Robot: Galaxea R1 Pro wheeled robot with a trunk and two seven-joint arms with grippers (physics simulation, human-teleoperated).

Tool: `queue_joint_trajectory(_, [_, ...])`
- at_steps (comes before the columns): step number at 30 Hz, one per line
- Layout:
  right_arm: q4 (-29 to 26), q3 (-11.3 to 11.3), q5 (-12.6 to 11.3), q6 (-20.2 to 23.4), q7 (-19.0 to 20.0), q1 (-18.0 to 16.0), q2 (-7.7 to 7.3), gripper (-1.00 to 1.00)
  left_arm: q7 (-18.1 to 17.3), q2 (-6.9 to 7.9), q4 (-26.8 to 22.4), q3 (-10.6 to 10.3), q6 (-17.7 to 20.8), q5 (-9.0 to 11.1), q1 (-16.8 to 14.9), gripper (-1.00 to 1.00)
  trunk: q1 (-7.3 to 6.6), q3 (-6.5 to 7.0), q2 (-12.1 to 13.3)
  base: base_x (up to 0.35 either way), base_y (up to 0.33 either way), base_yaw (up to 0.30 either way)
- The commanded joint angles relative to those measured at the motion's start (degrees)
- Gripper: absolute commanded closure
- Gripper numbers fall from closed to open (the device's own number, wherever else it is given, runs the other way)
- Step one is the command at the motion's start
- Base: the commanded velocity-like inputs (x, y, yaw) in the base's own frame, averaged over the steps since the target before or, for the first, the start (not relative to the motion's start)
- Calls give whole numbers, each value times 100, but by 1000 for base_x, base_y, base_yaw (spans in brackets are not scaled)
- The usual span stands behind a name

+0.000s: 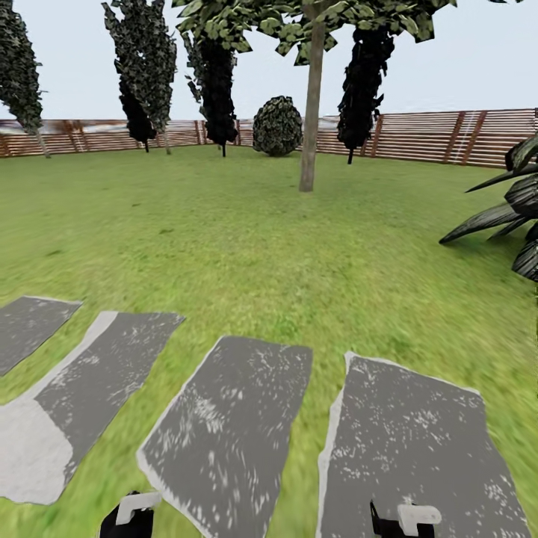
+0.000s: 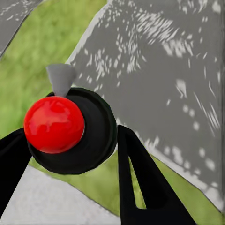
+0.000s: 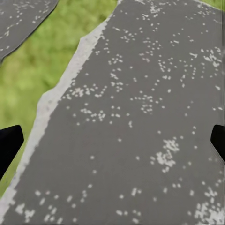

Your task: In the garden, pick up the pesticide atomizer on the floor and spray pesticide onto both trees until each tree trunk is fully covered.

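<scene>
**Atomizer in claw, trunk ahead**

Between the black fingers (image 2: 140, 187) of the left claw (image 2: 70, 154) sits the pesticide atomizer (image 2: 70, 131), its red top uppermost and a grey nozzle jutting from it; the fingers look closed against its black body. The right claw (image 3: 112, 140) hangs spread wide and empty above a grey paving slab (image 3: 140, 117). From the head camera, the nearer tree trunk (image 1: 310, 112) stands well off at one o'clock across the lawn (image 1: 224, 224), with the slat fence (image 1: 418, 134) behind it. No white specks show on the bark. Pickup appears done; spraying has not begun. The next move likely calls for driving close to the trunk and aiming the nozzle at it.
</scene>
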Motion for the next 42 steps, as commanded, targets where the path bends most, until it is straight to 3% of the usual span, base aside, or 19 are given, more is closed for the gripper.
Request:
queue_joint_trajectory(1, [0,0,0,0,0,0,0,-100,0,0,0,0,0,0,0,100,0,7,0,339,0,-150])
queue_joint_trajectory(20, [1,6,9,0,0,0,0,-100,0,7,0,6,1,0,0,100,0,166,0,339,0,-29])
queue_joint_trajectory(42, [1,0,9,0,0,0,0,-100,0,7,0,1,1,0,0,100,0,177,0,339,0,0])
